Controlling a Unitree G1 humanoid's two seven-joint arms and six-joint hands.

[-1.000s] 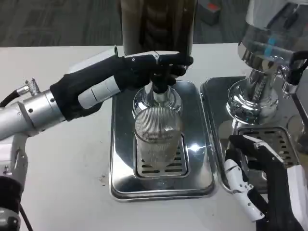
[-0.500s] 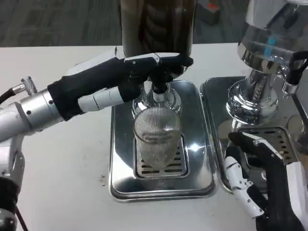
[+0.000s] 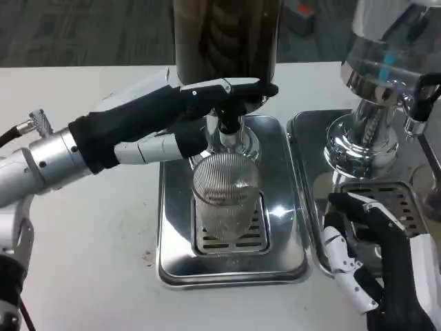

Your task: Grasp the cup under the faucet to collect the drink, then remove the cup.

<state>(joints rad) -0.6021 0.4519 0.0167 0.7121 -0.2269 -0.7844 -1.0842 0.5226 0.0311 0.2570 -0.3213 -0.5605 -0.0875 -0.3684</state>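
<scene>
Cup (image 3: 225, 200) sits at frame centre on the slotted grate of the left drip tray (image 3: 176, 241), directly under the faucet (image 3: 229, 123) of the dark-bodied dispenser (image 3: 226, 38) at top centre; ribbed clear glass, upright, and I can't tell whether any drink is in it yet. Progress, as a judgement: early-to-mid. Cup is placed under the spout, so that part looks done, but filling isn't confirmed and removal is not yet done. Left hand (image 3: 200, 103) reaches in from the left w/ fingers stretched over the faucet lever area, thumb lower by the chrome base; it appears to rest on or press the tap, but whether it really grips the lever can't be made out, so its hold is unclear. It's above the cup, not touching it. Right hand (image 3: 375, 255) is at lower right, over the edge of the second tray (image 3: 303, 138), fingers spread, holding nothing, well apart from the cup. Left to do: confirm pour, grasp cup, lift it off the grate. Counts: 1 cup, 2 dispensers (second dispenser (image 3: 375, 89), chrome and clear, upper right), 2 drip trays, 2 hands, 1 white table (image 3: 83, 234).
</scene>
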